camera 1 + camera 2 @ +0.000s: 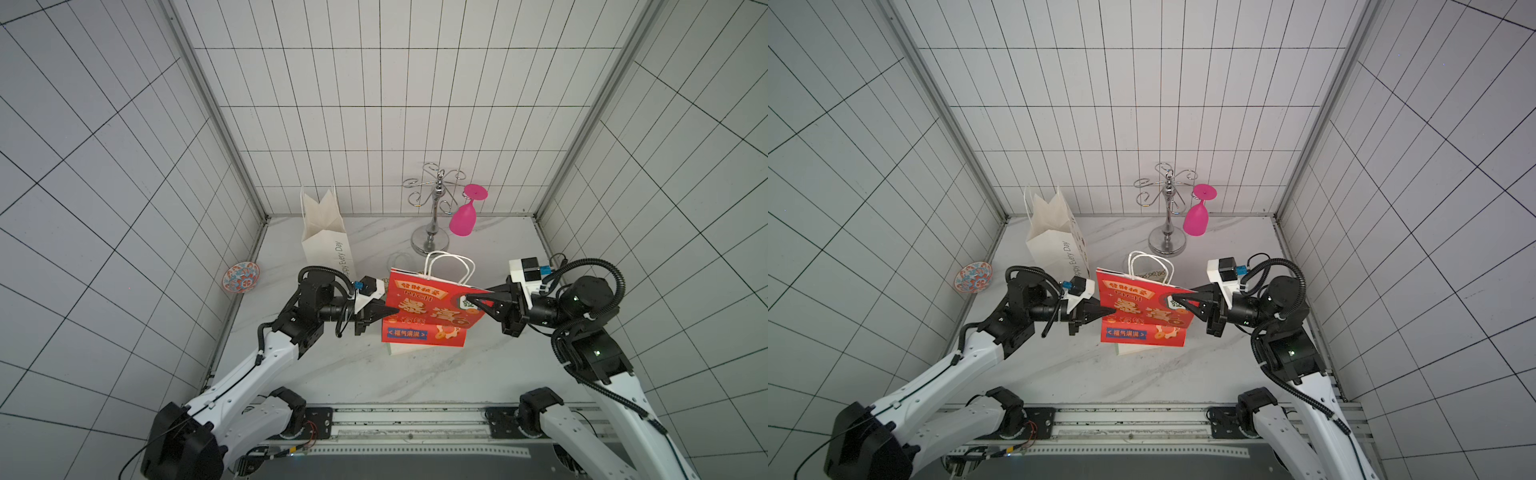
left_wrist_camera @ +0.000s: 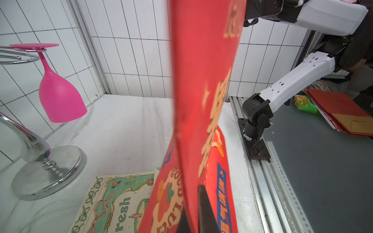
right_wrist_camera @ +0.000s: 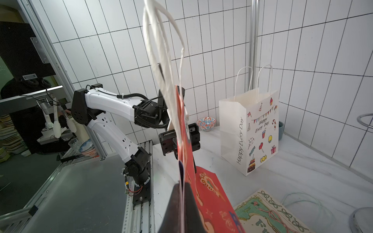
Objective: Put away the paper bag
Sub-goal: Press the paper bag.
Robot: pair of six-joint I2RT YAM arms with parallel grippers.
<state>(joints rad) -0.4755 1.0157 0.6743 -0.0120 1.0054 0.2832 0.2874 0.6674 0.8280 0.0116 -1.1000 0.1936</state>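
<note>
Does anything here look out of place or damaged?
Nothing is spilled or broken. Only the red paper bag looks odd: pinched flat between the left tool and right tool, its lower part creased above a flat printed bag.

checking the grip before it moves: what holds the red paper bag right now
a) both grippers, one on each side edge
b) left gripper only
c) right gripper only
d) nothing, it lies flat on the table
a: the left gripper and the right gripper are each shut on opposite side edges of the red paper bag, which stands upright between them.
</note>
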